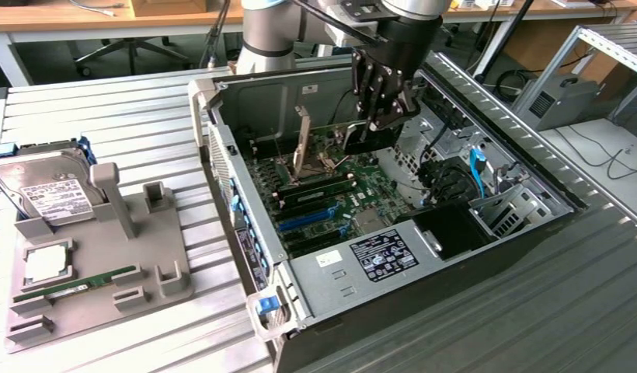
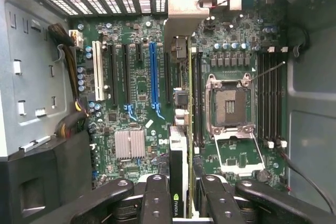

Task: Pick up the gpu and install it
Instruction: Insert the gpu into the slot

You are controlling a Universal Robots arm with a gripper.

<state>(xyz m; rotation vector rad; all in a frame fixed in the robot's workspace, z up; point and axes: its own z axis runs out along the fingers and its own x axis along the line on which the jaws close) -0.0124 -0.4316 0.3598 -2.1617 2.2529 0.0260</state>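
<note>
The gpu (image 2: pixel 178 153) is gripped edge-on by the pincer (image 2: pixel 182 186), over the motherboard (image 2: pixel 137 80) inside the open computer case (image 1: pixel 427 311).

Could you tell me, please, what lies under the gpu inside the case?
The hand holds the gpu on edge above the motherboard, between the blue slot and the empty CPU socket. The strip of board directly beneath the card is covered by it.

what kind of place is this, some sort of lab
Probably a robotics lab or test workshop: a robot arm's tool holds the gpu inside an open computer case, a grey fixture with spare parts sits on the ribbed metal table, and wooden desks stand behind.
</note>
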